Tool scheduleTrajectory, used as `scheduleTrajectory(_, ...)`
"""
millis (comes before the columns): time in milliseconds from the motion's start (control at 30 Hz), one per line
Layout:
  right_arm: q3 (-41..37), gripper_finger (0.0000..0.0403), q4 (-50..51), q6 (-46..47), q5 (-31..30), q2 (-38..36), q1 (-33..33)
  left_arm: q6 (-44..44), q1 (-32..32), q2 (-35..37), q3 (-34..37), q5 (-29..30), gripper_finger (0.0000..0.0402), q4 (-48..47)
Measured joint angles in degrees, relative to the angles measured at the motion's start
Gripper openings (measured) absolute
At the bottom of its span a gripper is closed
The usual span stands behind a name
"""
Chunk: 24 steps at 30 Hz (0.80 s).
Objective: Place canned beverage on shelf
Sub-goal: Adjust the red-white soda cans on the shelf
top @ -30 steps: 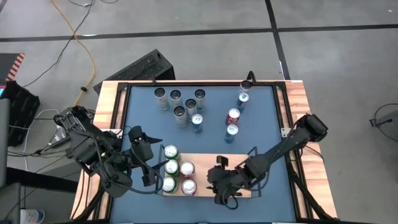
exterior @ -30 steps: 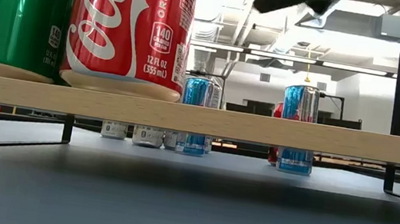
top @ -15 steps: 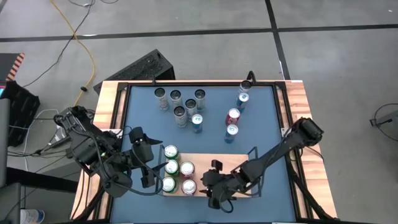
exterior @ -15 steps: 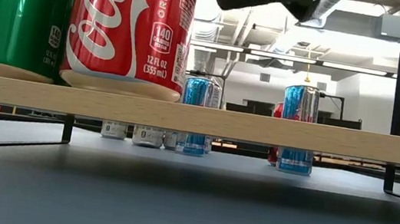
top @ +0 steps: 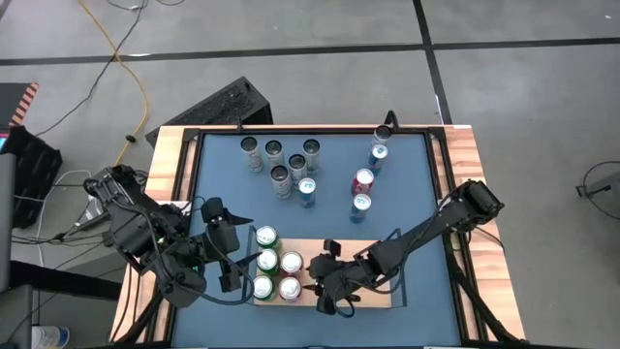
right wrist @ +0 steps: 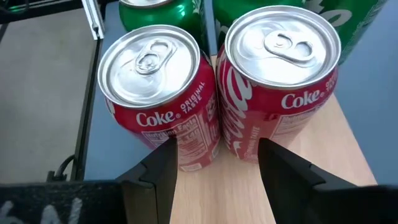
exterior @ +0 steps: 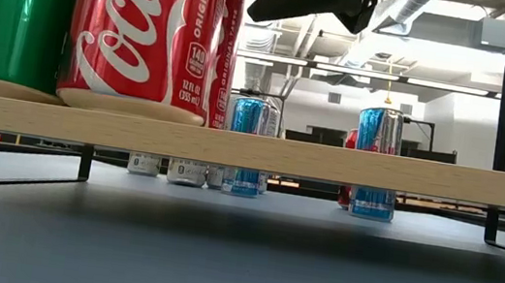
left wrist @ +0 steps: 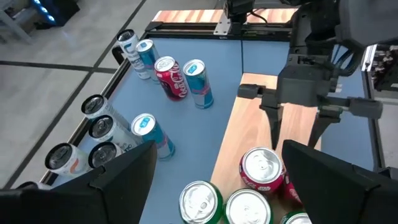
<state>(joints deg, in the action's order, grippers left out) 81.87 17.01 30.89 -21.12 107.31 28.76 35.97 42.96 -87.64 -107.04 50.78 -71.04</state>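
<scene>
Nearest the low camera, the shelf (top: 368,254) is seen at the table's front edge, and five cans are stood on its left end: three green cans (top: 266,237) toward the left rail and two Coke cans (right wrist: 154,102) just beside them, touching each other. The right gripper (top: 325,291) is held over the shelf right next to the Coke cans, its jaws spread and nothing gripped between them. The left gripper (top: 230,254) is held off the shelf's left end, beside the green cans, jaws likewise apart and empty. Beyond the shelf, blue cans (top: 360,206) and a red can (top: 363,181) are stood on the blue table (top: 218,174), with silver cans (top: 276,153) farther back
</scene>
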Motion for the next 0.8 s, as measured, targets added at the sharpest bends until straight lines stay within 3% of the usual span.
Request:
scheduleTrajectory(467,0.0,0.0204,0.7,0.2,0.2,-0.7,1.3,-2.0,0.1,0.7,0.0,-0.6,0.0332,0.9)
scheduleTrajectory(633,0.0,0.0204,5.7,0.5,0.0,-6.6,-1.2,-6.6,-0.2,3.8,0.0,-5.2,0.0332,6.0)
scheduleTrajectory(800,0.0,0.0204,15.3,0.3,-1.7,-13.7,-5.4,-7.9,-2.5,4.9,0.0,-5.1,0.0332,6.4)
